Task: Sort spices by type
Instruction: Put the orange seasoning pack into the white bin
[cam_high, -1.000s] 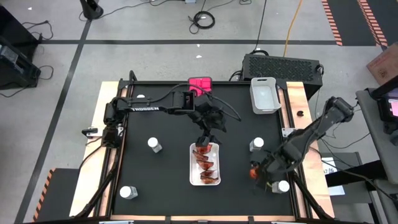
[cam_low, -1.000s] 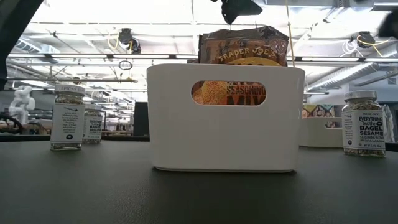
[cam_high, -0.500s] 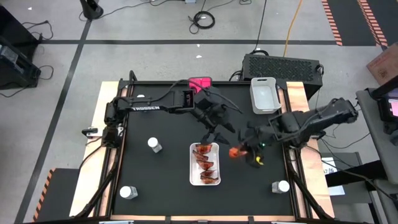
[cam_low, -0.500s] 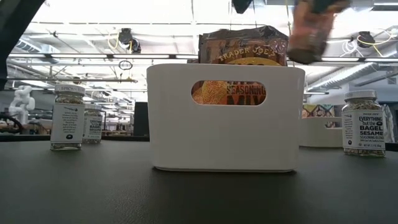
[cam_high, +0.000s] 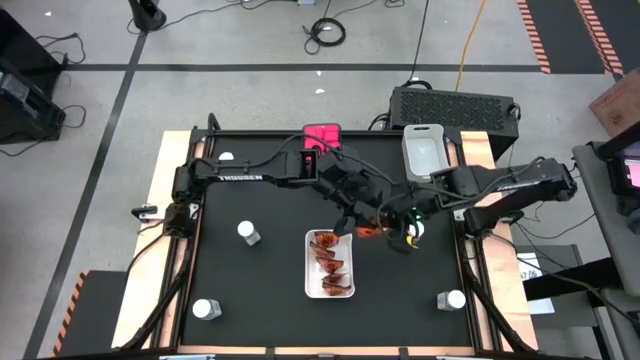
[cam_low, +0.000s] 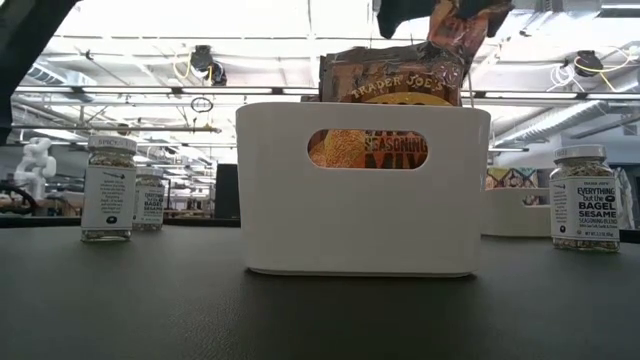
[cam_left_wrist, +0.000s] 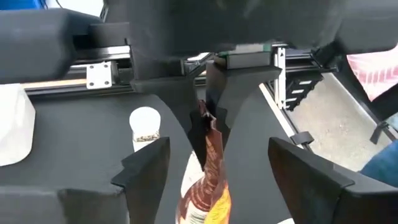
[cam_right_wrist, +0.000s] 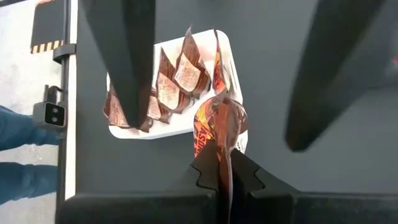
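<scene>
One red-orange packet pinched in right fingers, seemingly above white tray.

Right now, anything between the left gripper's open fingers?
Yes. In the left wrist view, the right gripper, shut on a red-orange packet, hangs between the left gripper's fingers.

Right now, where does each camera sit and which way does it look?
High: above the table, looking straight down; both arms show, left hand and right hand meeting near the tray.
Low: at tabletop height, looking level at a white bin's wall; the packet hangs above.
Left wrist: on the left arm, looking past its open fingers at the right hand's packet.
Right wrist: on the right arm, looking past its shut fingers down at the tray.
Shared: all four show the packet.
</scene>
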